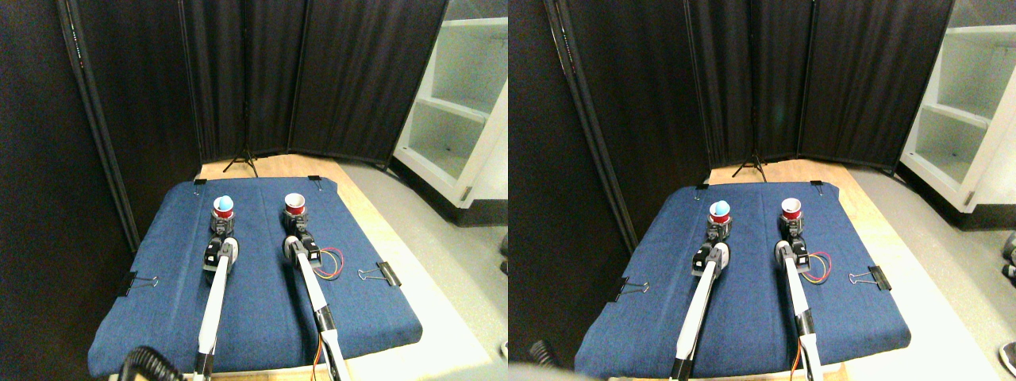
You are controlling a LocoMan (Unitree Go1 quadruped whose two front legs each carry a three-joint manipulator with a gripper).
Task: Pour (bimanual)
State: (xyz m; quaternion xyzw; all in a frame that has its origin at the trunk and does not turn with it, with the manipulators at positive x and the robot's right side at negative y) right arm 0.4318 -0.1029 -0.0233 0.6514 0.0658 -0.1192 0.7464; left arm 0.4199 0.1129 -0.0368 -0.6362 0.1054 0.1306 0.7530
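A blue cloth (262, 302), woven and denim-like, covers a wooden table (373, 210) and is pinned at the edges by black binder clips (387, 274). Two small red cups stand upright on it toward the far end, well apart from each other. The left cup (224, 208), at about 11 o'clock from the cloth's middle, has something pale blue and rounded sitting in its mouth; the right cup (294, 204), at about 1 o'clock, shows a pale inside, and what it holds cannot be made out. Both manipulators stretch out from 6 o'clock as slim white limbs ending in dark, blocky heads. The left gripper (220, 227) sits right at the base of the left cup, and the right gripper (296, 224) right at the base of the right cup; each seems to hold its cup, but the jaws are too small to tell. Red and yellow wires (329, 264) loop on the cloth beside the right limb. Black pleated curtains (317, 79) hang behind, with a white shelf (460, 103) at 2 o'clock.
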